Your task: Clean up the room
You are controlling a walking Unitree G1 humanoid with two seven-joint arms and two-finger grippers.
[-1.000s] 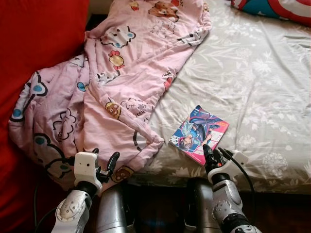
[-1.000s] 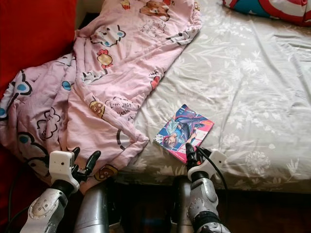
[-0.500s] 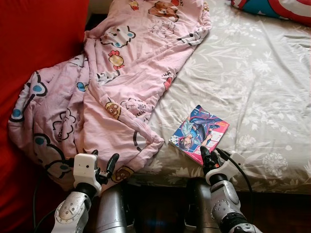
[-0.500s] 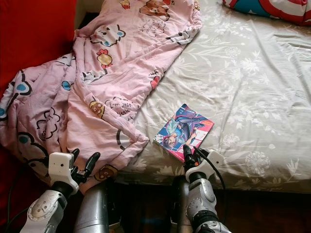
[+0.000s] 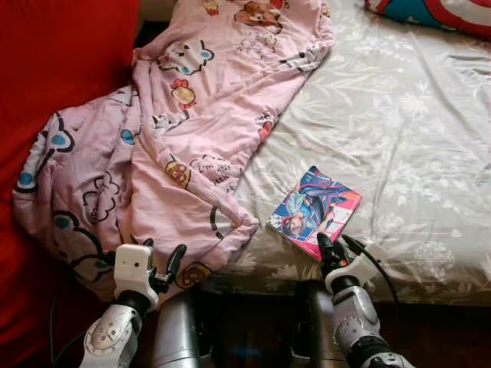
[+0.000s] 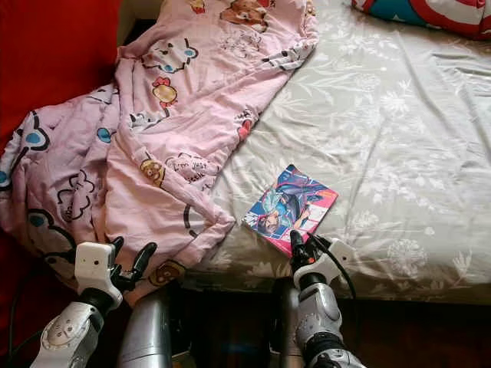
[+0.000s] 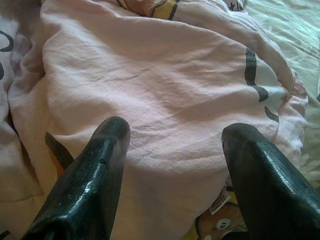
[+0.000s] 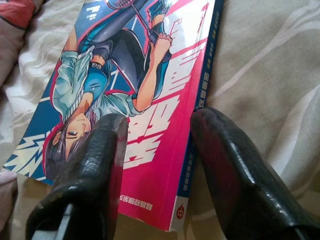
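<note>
A comic book (image 5: 315,211) lies flat, cover up, on the grey flowered sheet (image 5: 399,130) of the bed, close to the near edge, just beside the low corner of a rumpled pink cartoon blanket (image 5: 176,146) that spills off the bed's left side against something red (image 5: 46,61). It looks dropped rather than put away, which is likely why the robot has gone for it first in tidying the room. The right end effector (image 5: 331,247) sits at the book's near corner, and its wrist view shows the reason for the angle: the two black fingers (image 8: 95,165) are parted roughly as wide as the strip of cover nearest the spine, one over the pink cover, the other on the sheet just outside the spine edge, straddling that edge. They hold nothing, and I cannot tell whether either pad is actually touching the book or hovering just above it. To my eye this is the set-up for pinching the book by its spine side. The left end effector (image 5: 160,264) is held low at the bed's edge in front of the blanket, fingers (image 7: 95,165) spread wide and empty, the pink cloth just ahead of them; it seems to be waiting its turn. A bright pillow (image 5: 437,14) lies at the far corner, well apart from all this.
</note>
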